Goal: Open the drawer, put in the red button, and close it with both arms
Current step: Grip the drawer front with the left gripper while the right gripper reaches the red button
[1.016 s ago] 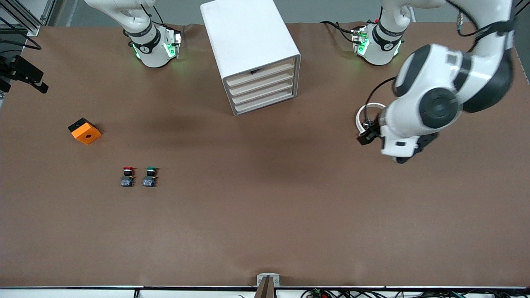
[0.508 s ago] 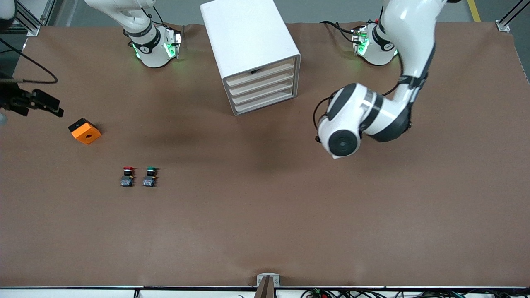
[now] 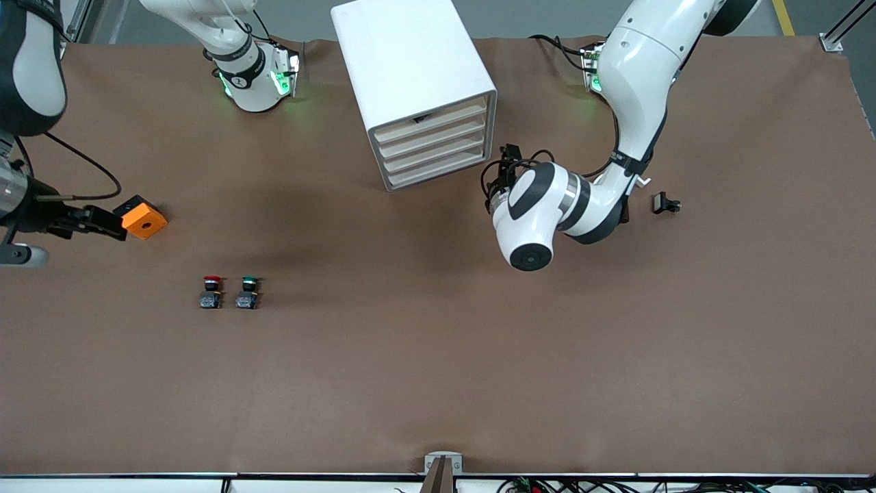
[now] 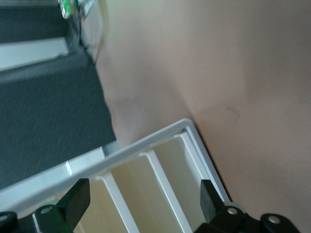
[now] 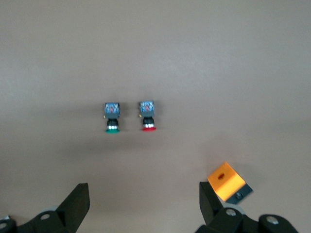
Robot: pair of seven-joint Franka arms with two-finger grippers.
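The white cabinet (image 3: 410, 68) stands at the table's robot edge, its four cream-fronted drawers (image 3: 434, 147) all pushed in. The red button (image 3: 212, 291) stands on the table toward the right arm's end, beside the green button (image 3: 249, 291). My left gripper (image 3: 504, 168) is open beside the drawer fronts, on the left arm's side. In the left wrist view it (image 4: 143, 201) is open and empty, with the drawers (image 4: 160, 184) showing between the fingers. My right gripper (image 3: 102, 222) is open and empty beside the orange block. In the right wrist view it (image 5: 143, 201) points toward the red button (image 5: 148, 116).
An orange block (image 3: 144, 218) with a round hole lies by the right gripper's tips and shows in the right wrist view (image 5: 228, 182). The green button (image 5: 112, 118) shows there too. A small black part (image 3: 665, 203) lies on the table toward the left arm's end.
The left arm has swung in from the table's end to the drawer fronts, uncovering the small black part. The right gripper has come down toward the orange block. Buttons and cabinet have not moved.
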